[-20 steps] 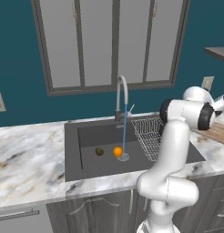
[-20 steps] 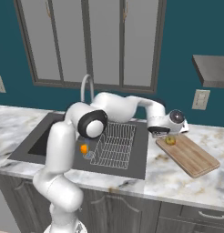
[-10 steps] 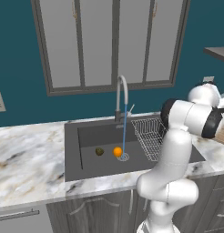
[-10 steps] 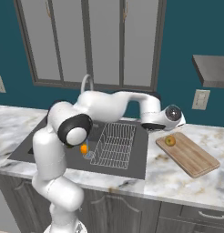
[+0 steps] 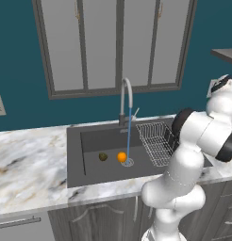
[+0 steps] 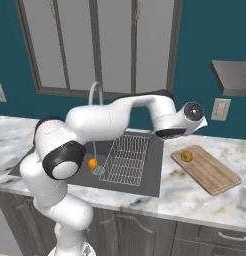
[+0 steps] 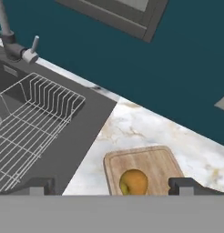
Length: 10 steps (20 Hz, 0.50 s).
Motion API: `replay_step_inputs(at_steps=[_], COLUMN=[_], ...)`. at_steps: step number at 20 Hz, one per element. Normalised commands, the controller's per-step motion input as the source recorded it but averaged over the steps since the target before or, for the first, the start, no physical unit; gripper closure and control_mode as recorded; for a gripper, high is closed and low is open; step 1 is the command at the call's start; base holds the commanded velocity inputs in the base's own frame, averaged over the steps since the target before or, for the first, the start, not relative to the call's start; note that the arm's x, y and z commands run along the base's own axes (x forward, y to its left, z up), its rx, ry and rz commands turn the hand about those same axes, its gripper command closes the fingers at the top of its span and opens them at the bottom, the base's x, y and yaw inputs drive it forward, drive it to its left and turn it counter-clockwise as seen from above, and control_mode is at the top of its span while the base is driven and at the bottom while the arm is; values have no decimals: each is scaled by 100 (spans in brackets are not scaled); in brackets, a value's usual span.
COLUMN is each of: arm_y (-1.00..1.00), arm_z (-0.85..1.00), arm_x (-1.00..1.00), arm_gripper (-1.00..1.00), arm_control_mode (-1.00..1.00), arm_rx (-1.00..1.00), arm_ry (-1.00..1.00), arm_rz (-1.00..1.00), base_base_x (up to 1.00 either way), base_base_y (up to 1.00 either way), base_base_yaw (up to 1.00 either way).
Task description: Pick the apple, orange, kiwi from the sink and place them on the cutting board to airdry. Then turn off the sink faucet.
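From my remote station, I see the apple [image 6: 186, 156] resting on the near-sink end of the cutting board [image 6: 210, 172], which lies on the marble worktop [image 6: 195, 200] just to the right of the sink [image 5: 94, 160]. The end effector [image 7: 111, 184] hangs above the board with its fingers [image 7: 38, 185] spread wide and nothing between them, the apple sitting just below and between the tips in the hand view. In the basin, the orange [image 5: 121, 156] lies beside the drain, right next to the thin stream of water falling from the faucet [image 5: 126, 96], and the dark kiwi [image 5: 103, 156] sits a little to its left, apart from it. The wire dish rack [image 5: 158, 141] occupies the right end of the sink. The white arm [image 6: 120, 117] arches from the base across the basin toward the board, beneath the grey-framed window [image 6: 95, 45] on the teal wall.
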Motion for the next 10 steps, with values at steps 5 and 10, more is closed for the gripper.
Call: replay_step_inputs(at_steps=[5, 10], arm_y=[0, 38], arm_z=[50, 9], arm_x=[-69, -74], arm_gripper=[-100, -100], arm_control_mode=[-100, -100], arm_rx=[19, 8], arm_ry=[10, -1], arm_rz=[-10, -15], base_base_x=[0, 0], base_base_y=[0, 0], base_base_yaw=[0, 0])
